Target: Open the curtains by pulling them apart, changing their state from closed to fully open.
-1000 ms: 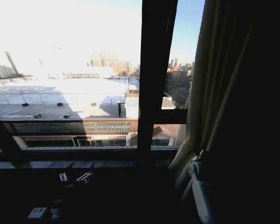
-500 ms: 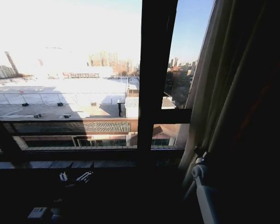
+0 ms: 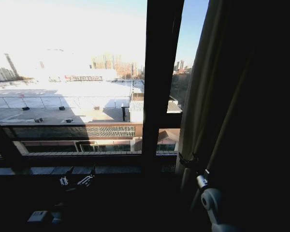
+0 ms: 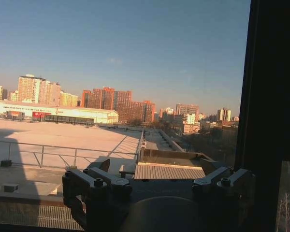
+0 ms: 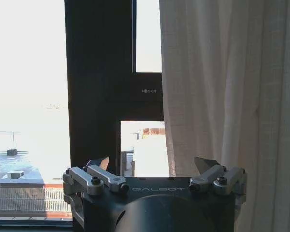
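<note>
One off-white pleated curtain (image 3: 217, 96) hangs bunched at the right of the window, its inner edge just right of the dark centre frame bar (image 3: 162, 82). My right gripper (image 3: 187, 160) is at that edge near the sill. In the right wrist view it (image 5: 152, 164) is open, with nothing between its fingers. The curtain (image 5: 222, 96) hangs behind one fingertip (image 5: 206, 163), and contact cannot be told. My left gripper (image 3: 77, 182) rests low by the sill at the left. In its own view it (image 4: 154, 166) is open and faces out through the glass.
The window sill (image 3: 63, 170) runs along the bottom, dark below it. A slanted frame bar (image 3: 2, 140) crosses the lower left. Rooftops and city buildings lie beyond the glass. A small pale object (image 3: 38, 216) sits low at the left.
The curtain's inner edge has swung back to the left, covering more of the narrow right pane. My right arm has risen a little and shifted left. The left arm has stayed put.
</note>
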